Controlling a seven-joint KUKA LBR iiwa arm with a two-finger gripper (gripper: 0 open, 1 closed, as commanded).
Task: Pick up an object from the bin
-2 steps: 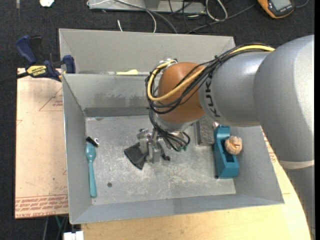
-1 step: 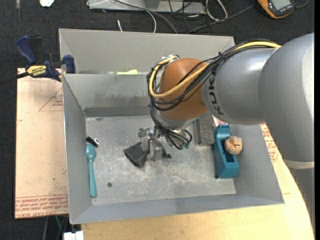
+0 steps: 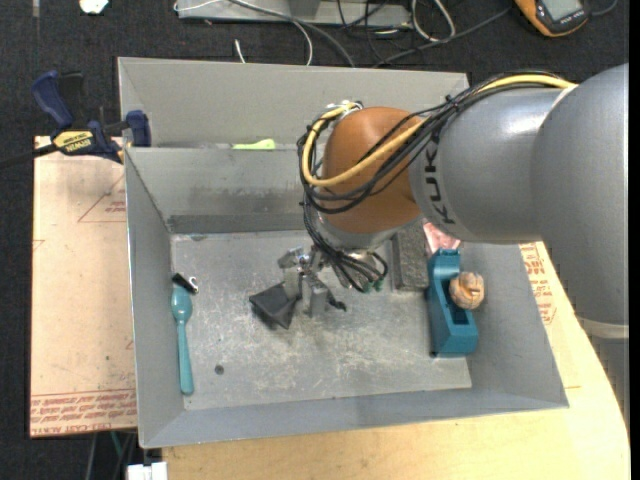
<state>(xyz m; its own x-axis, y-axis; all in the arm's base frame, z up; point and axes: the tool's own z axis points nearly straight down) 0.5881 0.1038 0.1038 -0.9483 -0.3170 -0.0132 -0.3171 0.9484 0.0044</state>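
My gripper [image 3: 307,286] is down near the floor in the middle of the bin, under the orange wrist cover. A small black angular object [image 3: 272,306] lies just to its left, touching or nearly touching the gripper; I cannot tell whether it is gripped. To the right stands a blue tape dispenser [image 3: 450,308] with a tan roll on top.
A teal plastic spoon [image 3: 182,340] lies along the left wall with a small black piece [image 3: 186,284] by its bowl. A grey flat item [image 3: 408,261] and a pink scrap [image 3: 437,236] lie partly under the arm at the right.
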